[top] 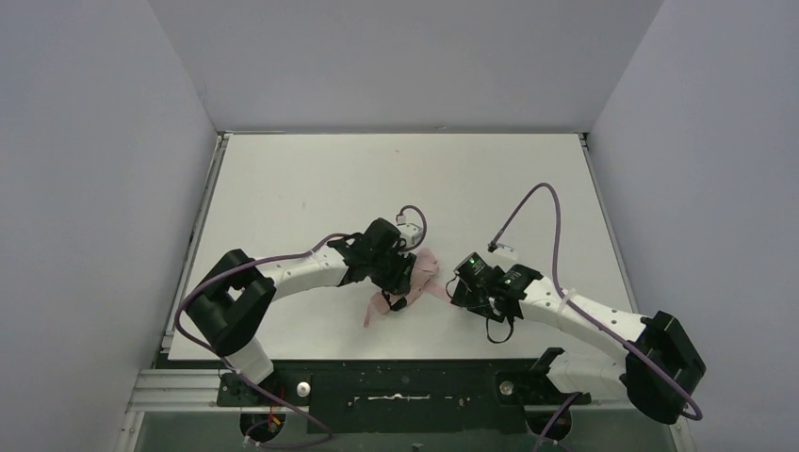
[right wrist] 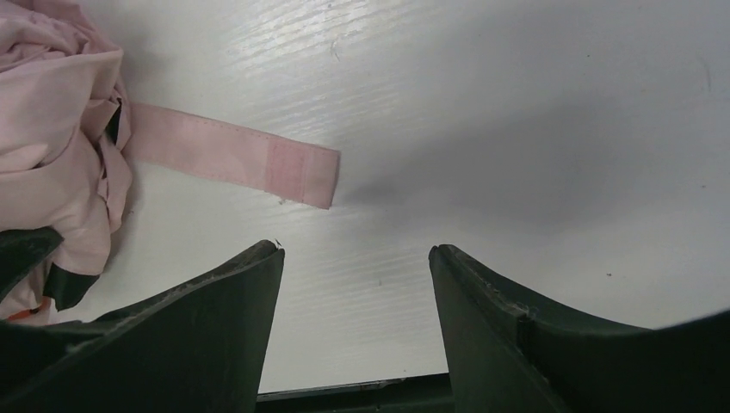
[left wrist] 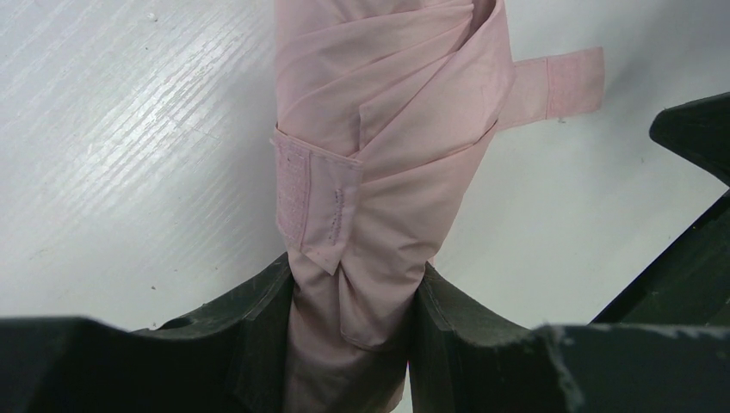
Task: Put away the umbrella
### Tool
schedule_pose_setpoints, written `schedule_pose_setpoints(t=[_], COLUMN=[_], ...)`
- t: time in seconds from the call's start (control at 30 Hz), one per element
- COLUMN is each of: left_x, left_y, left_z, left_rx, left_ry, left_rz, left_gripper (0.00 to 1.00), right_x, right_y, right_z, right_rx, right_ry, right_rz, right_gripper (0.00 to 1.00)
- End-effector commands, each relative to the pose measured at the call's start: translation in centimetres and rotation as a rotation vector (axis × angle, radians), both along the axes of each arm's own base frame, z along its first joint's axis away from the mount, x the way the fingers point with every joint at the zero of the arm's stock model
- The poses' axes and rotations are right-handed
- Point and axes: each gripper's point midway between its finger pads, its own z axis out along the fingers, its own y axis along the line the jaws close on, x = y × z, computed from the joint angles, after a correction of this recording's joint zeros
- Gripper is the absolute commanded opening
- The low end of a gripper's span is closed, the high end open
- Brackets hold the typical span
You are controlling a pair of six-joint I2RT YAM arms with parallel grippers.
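Observation:
The pale pink umbrella point(top: 415, 275) lies folded on the white table point(top: 311, 188), near the middle front. My left gripper point(top: 403, 279) is shut on its rolled fabric; in the left wrist view the fabric roll point(left wrist: 379, 172) runs up from between the two dark fingers point(left wrist: 258, 335). Its pink strap point(left wrist: 559, 84) lies loose and flat on the table to the right, also in the right wrist view point(right wrist: 232, 159). My right gripper point(top: 462, 287) is open and empty just right of the umbrella, with the strap beyond its fingertips point(right wrist: 250, 284).
Grey walls point(top: 94, 169) enclose the table on three sides. The black mounting rail point(top: 396, 386) with both arm bases runs along the near edge. Purple cables point(top: 537, 202) loop above each arm.

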Motion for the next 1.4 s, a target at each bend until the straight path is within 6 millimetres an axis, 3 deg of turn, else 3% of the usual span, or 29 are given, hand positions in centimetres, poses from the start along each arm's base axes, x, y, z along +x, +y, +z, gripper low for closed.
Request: schedule_pose_setpoints(t=[0.0,0.27,0.97,1.27,1.37], left_x=[1.0,0.7,-0.1,-0.1,-0.2], left_y=[-0.4,-0.6,-1.6,-1.4,-1.4], left_z=[1.7,1.0,1.1,1.3,1.2], left_rx=[-0.035,-0.034,-0.045,-0.050,-0.047], left_ry=[-0.064,-0.052,-0.071,-0.077,-0.075], left_rz=[0.068,0.083,0.056,0.054,0.051], left_gripper=[0.00,0.00,0.00,0.00,0.00], right_x=[2.6,4.3,4.0,5.7,6.2], right_y=[1.4,3.3,1.4,2.5,2.4], right_z=[1.1,0.5,-3.8,-0.4,-0.1], right_rx=[0.038,0.048,-0.144,-0.041,-0.039], right_ry=[-0.029,0.004,0.122,0.017,0.014], right_rz=[-0.052,-0.023,-0.021,-0.033,-0.038], right_gripper=[0.64,0.60,0.57,0.57,0.57])
